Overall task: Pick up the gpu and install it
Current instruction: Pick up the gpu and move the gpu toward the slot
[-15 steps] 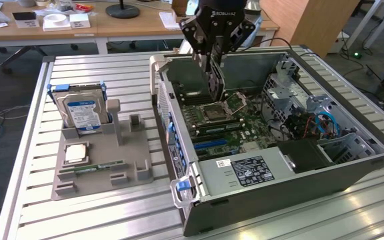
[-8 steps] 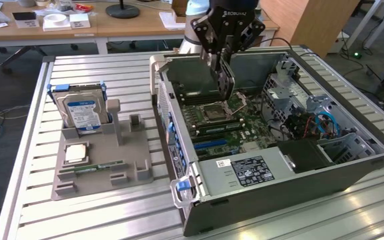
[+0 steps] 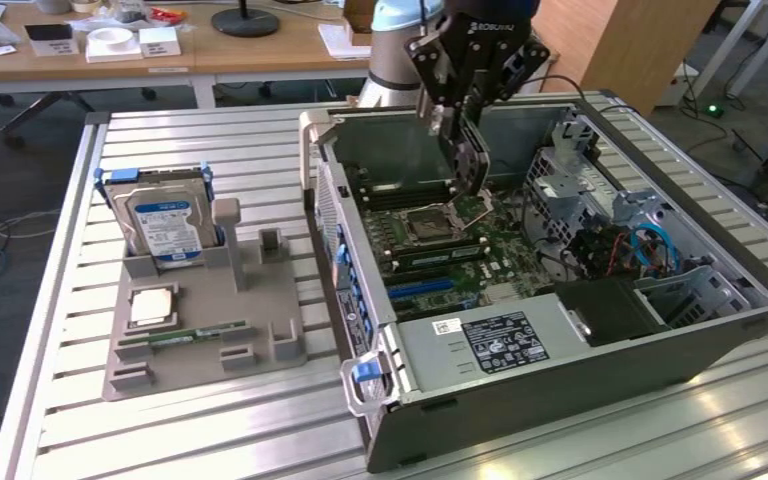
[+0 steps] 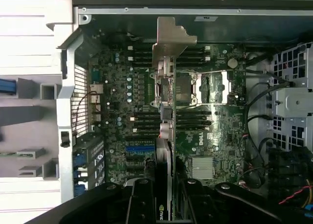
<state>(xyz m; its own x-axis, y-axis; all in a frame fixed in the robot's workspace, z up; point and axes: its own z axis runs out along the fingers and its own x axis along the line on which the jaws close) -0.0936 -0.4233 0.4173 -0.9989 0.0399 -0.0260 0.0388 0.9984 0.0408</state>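
The gpu [image 3: 472, 165] hangs on edge over the open computer case [image 3: 704, 345], a thin dark card above the motherboard [image 3: 491, 250] near the CPU socket. My gripper [image 3: 462, 118] is shut on the card's upper part. In the wrist view the gpu [image 4: 166, 131] appears edge-on, with its metal bracket [image 4: 170, 38] toward the case wall and my gripper [image 4: 165, 190] clamped around it. A blue expansion slot [image 4: 139, 148] lies on the board beside the card's line, and the card is apart from it.
At the exterior view's left a grey fixture [image 3: 204, 340] holds a blue-labelled hard drive [image 3: 164, 220], a CPU [image 3: 151, 305] and a RAM stick [image 3: 204, 333]. Inside the case are a drive cage [image 3: 571, 170], cables [image 3: 624, 250] and a silver-grey power supply [image 3: 611, 310].
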